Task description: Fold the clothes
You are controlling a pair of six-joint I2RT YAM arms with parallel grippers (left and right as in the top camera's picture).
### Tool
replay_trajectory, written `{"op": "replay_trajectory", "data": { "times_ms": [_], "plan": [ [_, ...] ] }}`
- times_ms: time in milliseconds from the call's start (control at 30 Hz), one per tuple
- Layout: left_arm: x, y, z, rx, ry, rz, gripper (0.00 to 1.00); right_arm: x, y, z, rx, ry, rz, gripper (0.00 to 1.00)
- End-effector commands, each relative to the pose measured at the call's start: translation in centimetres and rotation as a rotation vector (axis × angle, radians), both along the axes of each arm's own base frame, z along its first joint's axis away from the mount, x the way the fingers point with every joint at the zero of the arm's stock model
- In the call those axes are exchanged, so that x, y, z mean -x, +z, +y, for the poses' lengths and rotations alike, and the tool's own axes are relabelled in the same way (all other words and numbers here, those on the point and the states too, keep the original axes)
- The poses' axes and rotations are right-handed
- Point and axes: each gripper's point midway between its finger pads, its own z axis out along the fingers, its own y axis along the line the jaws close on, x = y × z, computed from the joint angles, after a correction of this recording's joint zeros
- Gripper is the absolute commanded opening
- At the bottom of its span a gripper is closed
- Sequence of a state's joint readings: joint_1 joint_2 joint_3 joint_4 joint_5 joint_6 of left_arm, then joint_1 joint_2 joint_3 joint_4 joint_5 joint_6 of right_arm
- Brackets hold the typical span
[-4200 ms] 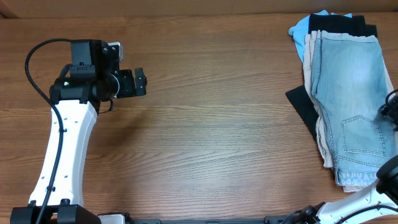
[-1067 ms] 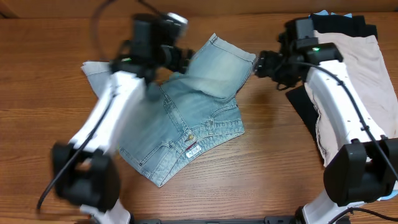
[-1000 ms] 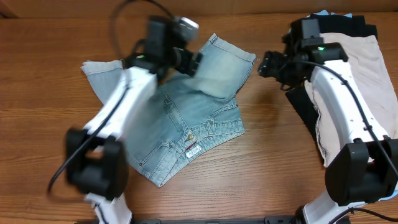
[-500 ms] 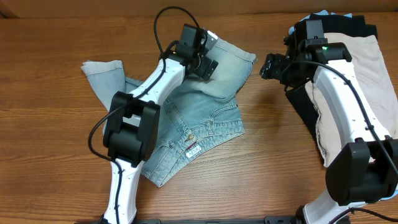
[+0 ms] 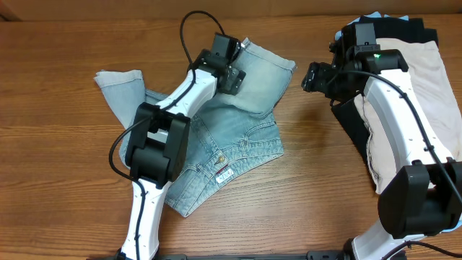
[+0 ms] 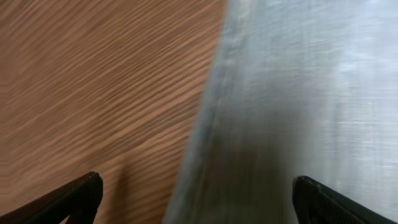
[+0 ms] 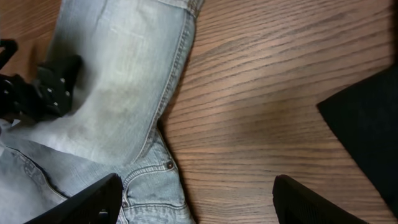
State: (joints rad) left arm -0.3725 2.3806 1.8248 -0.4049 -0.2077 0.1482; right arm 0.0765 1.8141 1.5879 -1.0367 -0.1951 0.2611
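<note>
1. Overhead: the denim shorts [image 5: 231, 144] lie crumpled and skewed in the middle of the table [image 5: 72, 180]. One leg runs diagonally toward the far right, the other toward the far left, and the waistband is nearest my bases. My left gripper [image 5: 232, 72] hangs right over the far-right leg. My right gripper [image 5: 312, 76] hovers over bare wood just beside that leg's cuffed hem, so the shorts are on its left. Behind my right arm is the pile: a beige garment [image 5: 415, 94], a black garment [image 5: 348, 119] and a sliver of sky-blue garment [image 5: 372, 14].

2. Left wrist: it's blurry, but my fingers are spread wide with nothing between them. The denim's edge runs top to bottom between them, wood on one side and cloth on the other. I reckon this arm is the nearer one, placed to come down on that edge.

3. Right wrist: fingers are spread here too, and empty. The denim leg fills the upper left of the view with my left gripper over it, and a black corner pokes in at the right. Below me there is wood, with some denim at the left. I judge this arm has to shift left to reach the hem.
</note>
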Motion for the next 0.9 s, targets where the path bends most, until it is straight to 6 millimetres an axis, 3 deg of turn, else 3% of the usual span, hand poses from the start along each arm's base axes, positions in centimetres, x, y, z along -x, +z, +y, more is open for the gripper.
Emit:
{"op": "replay_trajectory", "data": {
  "times_ms": [0, 267, 467, 667, 700, 867],
  "plan": [
    [0.7, -4.3, 8.7, -0.116, 0.298, 0.078, 1.00, -0.4, 1.0, 0.1, -0.004, 0.009, -0.027, 0.81],
    [2.9, -3.2, 20.7, -0.133, 0.631, 0.206, 1.00, 0.2, 0.5, 0.4, -0.006, 0.015, -0.002, 0.81],
    [3.8, 1.1, 26.4, -0.111, 0.731, 0.282, 1.00, 1.2, -0.7, 1.8, -0.008, 0.052, 0.031, 0.82],
    [3.7, 8.9, 27.5, -0.098, 0.753, 0.255, 1.00, 1.6, -1.5, 5.2, -0.009, 0.182, -0.001, 0.82],
    [3.8, 11.6, 27.3, -0.087, 0.751, 0.231, 1.00, 1.7, -1.8, 6.4, -0.006, 0.230, -0.016, 0.82],
    [4.6, 17.8, 24.8, 0.056, 0.690, 0.190, 1.00, 2.4, -3.8, 10.6, 0.010, 0.376, -0.051, 0.82]
  ]
}}
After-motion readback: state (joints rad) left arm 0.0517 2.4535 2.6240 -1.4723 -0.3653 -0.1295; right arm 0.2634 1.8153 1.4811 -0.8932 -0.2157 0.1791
